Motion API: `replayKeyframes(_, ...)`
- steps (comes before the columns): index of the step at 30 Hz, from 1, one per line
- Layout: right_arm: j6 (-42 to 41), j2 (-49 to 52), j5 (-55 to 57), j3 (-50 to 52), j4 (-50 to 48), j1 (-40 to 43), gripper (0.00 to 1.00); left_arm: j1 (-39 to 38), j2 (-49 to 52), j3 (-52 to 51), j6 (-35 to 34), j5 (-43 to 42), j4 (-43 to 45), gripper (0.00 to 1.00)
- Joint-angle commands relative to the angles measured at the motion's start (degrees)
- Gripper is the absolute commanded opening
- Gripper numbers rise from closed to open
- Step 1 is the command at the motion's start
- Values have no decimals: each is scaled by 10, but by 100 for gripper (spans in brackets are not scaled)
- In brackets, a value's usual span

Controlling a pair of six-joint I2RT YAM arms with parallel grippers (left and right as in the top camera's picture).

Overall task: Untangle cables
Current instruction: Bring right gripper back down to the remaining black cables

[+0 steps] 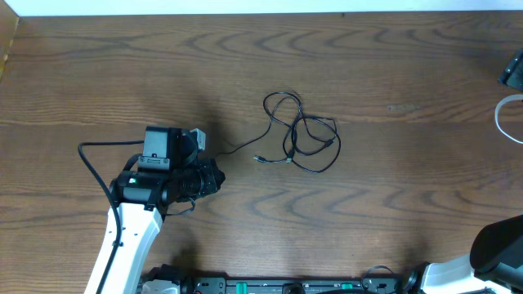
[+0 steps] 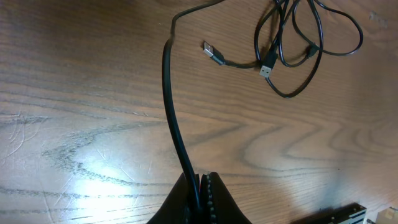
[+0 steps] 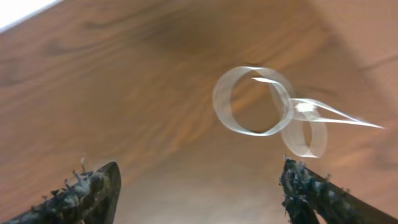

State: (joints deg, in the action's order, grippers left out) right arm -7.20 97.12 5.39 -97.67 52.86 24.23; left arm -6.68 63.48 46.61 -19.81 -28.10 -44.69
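Note:
The black cable (image 1: 301, 135) lies in loose tangled loops at the table's middle. One strand runs left from it to my left gripper (image 1: 198, 140). In the left wrist view my left gripper (image 2: 200, 182) is shut on that black strand (image 2: 169, 93), which leads up to the loops (image 2: 311, 43). Two USB plugs (image 2: 212, 51) (image 2: 266, 70) lie beside them. The white cable (image 1: 505, 119) lies at the right edge. It shows blurred as white loops (image 3: 254, 101) ahead of my right gripper (image 3: 199, 177), which is open and empty.
Part of my right gripper shows at the far right edge. The right arm's body (image 1: 497, 245) is at the lower right corner. The robot base rail (image 1: 278, 286) runs along the front edge. The wood table (image 1: 392, 204) is the surface.

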Motion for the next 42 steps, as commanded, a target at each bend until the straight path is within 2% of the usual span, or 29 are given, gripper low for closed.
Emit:
replayKeyframes(1, -5, 4, -147, 0, 4, 0, 77, 2, -2, 5, 7, 8, 0, 7)
replayKeyframes(6, 2, 4, -240, 1, 19, -17, 79, 2, -2, 5, 7, 8, 0, 8)
replayKeyframes(12, 48, 4, -255, 17, 61, -58, 84, 2, 1, 5, 7, 8, 0, 7)
replayKeyframes(21, 52, 4, -269, 145, 39, -153, 86, 2, 19, 5, 7, 8, 0, 7)
replayKeyframes(27, 50, 4, -361, 273, -74, -240, 86, 2, 37, 5, 7, 7, 0, 8)
replayKeyframes(32, -26, 4, -367, 366, -226, -312, 84, 2, 54, 5, 7, 7, -1, 7)
replayKeyframes(34, -68, 4, -334, 402, -294, -336, 78, 2, 58, 5, 7, 7, -1, 8)
replayKeyframes(37, -152, 4, -232, 447, -371, -365, 75, 2, 59, 5, 7, 7, -1, 7)
replayKeyframes(40, -204, 4, -178, 482, -437, -384, 70, 2, 59, 5, 7, 5, -1, 7)
replayKeyframes(41, -212, 4, -177, 490, -455, -387, 67, 2, 59, 5, 7, 3, -1, 8)
replayKeyframes(42, -222, 4, -178, 496, -474, -390, 59, 2, 59, 5, 7, 3, -1, 7)
